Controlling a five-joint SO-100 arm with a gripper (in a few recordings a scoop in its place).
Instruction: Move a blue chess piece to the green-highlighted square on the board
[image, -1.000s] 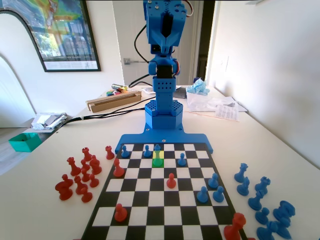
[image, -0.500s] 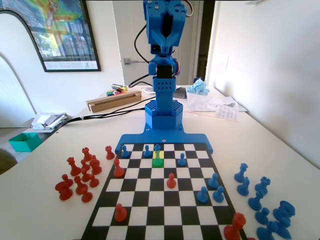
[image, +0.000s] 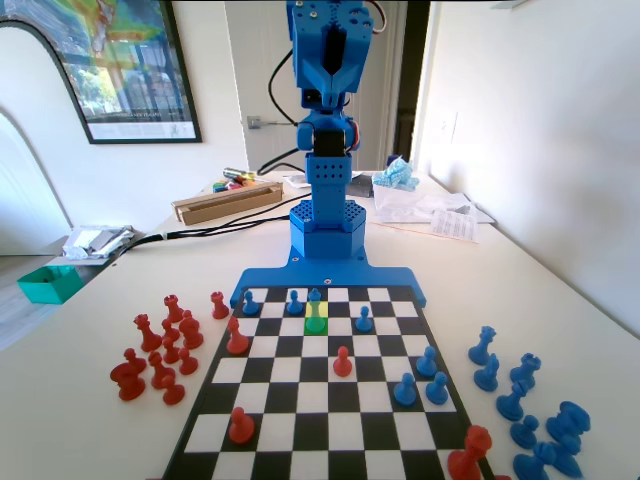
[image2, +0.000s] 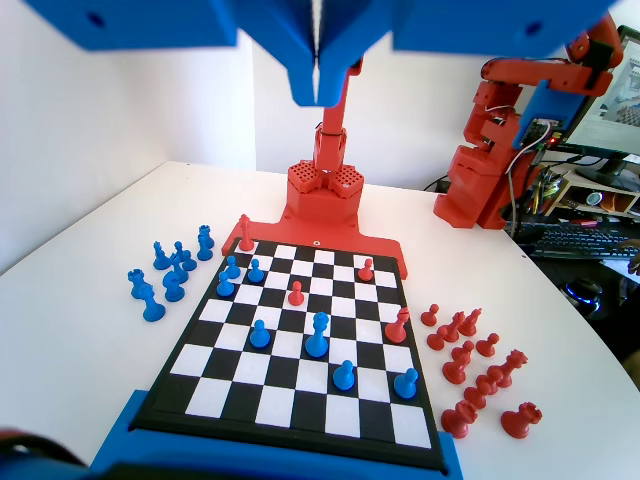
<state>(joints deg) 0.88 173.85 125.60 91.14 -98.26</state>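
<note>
The slim blue chess piece (image: 315, 304) with a pointed knob stands upright on the green-highlighted square (image: 315, 324), in the second row of the board (image: 330, 420) from the blue arm. In the wrist view the same piece (image2: 317, 335) rises above the blue pawns around it on the board (image2: 300, 385). My gripper (image2: 316, 85) hangs high above the board, well clear of the piece. Its two jaws are pressed together with only a thin line between them, and nothing is held.
In the fixed view, blue pawns (image: 405, 390) and red pieces (image: 342, 361) are scattered over the board. Several red pieces (image: 160, 350) stand on the table to its left and several blue ones (image: 520, 400) to its right.
</note>
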